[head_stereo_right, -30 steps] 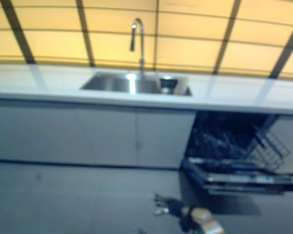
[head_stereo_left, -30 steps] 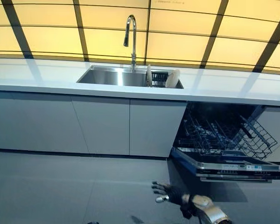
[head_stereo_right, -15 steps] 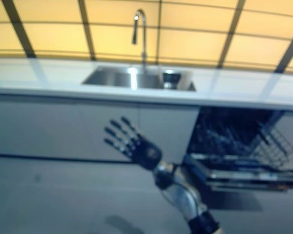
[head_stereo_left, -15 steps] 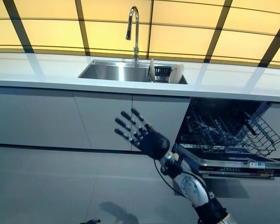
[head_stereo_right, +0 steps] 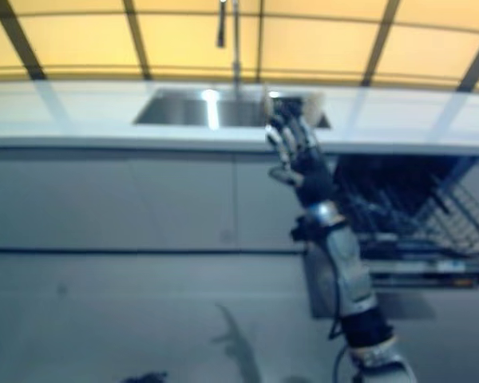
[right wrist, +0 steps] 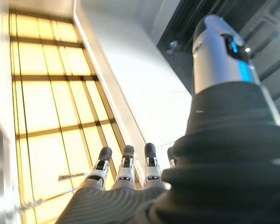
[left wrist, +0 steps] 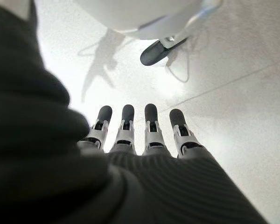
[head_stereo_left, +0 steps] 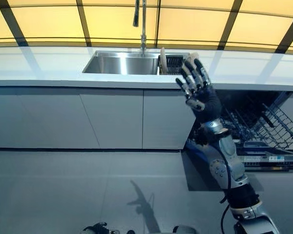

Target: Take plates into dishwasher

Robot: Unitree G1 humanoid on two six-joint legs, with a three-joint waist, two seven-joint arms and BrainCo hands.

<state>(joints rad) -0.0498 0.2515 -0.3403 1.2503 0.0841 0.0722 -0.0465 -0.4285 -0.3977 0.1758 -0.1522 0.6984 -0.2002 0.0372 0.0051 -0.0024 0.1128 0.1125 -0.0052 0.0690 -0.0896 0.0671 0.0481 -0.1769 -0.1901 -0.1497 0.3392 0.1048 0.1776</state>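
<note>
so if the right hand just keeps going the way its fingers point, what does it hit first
Probably the plates racked at the sink's right end: the open right hand points up toward them. Depth is unclear; it may still be short of the counter.

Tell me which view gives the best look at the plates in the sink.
The left eye view: the plates stand on edge in the sink, partly behind the raised right hand. The right eye view shows them only as a blur. Neither wrist view shows them.
</note>
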